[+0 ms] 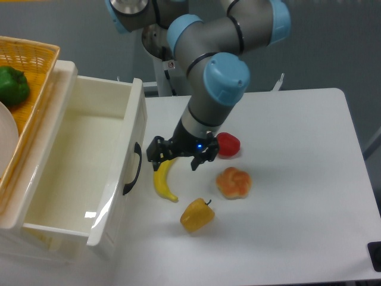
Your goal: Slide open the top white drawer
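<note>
— Where's the top white drawer (77, 173)?
— Standing far out at the tabletop's left edge, box interior showing. My gripper (180, 156) hangs spread, empty, just right of its black handle (132, 176).
— Next?
— I'd move right, away from the handle, avoiding the banana (162, 180).

No legible text, label, brand, number or sign appears anywhere in my view. My arm's grey and blue housings carry no readable marking. A small red-and-white sticker sits on my base column (171, 64), but its characters are too small to read.
</note>
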Robot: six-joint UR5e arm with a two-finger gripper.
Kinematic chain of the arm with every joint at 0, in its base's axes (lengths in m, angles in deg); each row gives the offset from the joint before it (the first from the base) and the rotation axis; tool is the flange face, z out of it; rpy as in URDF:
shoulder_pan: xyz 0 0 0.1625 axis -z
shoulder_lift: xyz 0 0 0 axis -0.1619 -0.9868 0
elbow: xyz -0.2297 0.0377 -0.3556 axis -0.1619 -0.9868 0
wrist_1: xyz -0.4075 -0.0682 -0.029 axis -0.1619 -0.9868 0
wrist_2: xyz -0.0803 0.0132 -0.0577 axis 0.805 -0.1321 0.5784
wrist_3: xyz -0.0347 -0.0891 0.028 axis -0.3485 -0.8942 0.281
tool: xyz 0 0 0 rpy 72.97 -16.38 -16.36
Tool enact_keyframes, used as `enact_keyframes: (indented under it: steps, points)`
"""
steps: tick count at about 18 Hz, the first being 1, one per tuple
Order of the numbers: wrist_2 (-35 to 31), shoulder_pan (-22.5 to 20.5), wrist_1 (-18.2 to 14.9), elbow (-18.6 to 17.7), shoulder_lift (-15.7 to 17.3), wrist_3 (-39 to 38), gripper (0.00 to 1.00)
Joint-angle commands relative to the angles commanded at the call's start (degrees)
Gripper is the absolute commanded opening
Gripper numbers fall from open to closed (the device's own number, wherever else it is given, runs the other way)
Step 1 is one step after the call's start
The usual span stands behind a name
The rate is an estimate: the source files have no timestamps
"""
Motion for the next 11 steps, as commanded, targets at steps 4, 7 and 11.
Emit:
enact_keyframes:
  steps: [4, 7, 11]
  points:
    - [-6.6, -1.1, -0.4, -0.2, -0.1, 8.4, 1.0]
    - [-9.3, -1.6, -0.4, -0.3, -0.4, 13.7, 1.0]
    - [-15.5, -2.1, 0.1, -0.5, -0.7, 20.9, 1.0]
